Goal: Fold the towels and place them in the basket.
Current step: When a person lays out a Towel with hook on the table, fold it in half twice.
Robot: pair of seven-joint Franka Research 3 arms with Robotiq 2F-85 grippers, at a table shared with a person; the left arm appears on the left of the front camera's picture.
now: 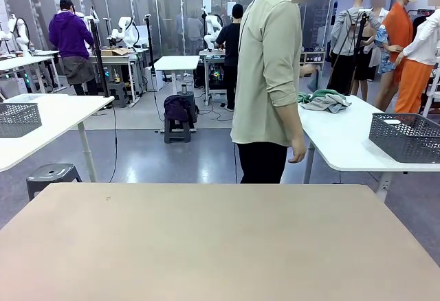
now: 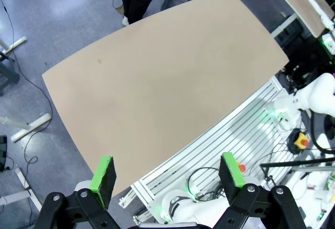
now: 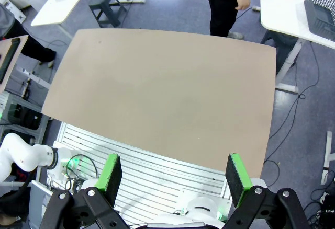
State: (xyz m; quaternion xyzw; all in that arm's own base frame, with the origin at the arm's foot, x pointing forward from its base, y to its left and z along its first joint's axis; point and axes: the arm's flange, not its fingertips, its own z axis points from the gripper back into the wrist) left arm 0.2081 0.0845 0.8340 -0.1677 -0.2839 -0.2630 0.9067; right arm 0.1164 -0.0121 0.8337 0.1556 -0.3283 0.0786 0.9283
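Left pincer [image 2: 167, 172]: released and empty, poised high over the brown bench [image 2: 157, 82], probably waiting
Right pincer [image 3: 174, 172]: released, holding nothing
Basket [image 3: 320, 7]: on the white bench [image 3: 282, 9], off to one side
Towels [image 1: 323, 100]: unfolded heap on that white bench near the basket; person [image 1: 268, 74] beside them, likely about to fetch them

No text, label or number can be read.

Tabletop [image 1: 206, 246]: flat open surface edge to edge; free passage from both sides.
Far edge: person [image 1: 265, 74] stands just behind it, right of ctr; hand [image 1: 298, 153] hangs near that edge.
Beyond, right: white table [image 1: 344, 143] w/ basket [image 1: 405, 136] and towels [image 1: 323, 100]; person stands left of it.
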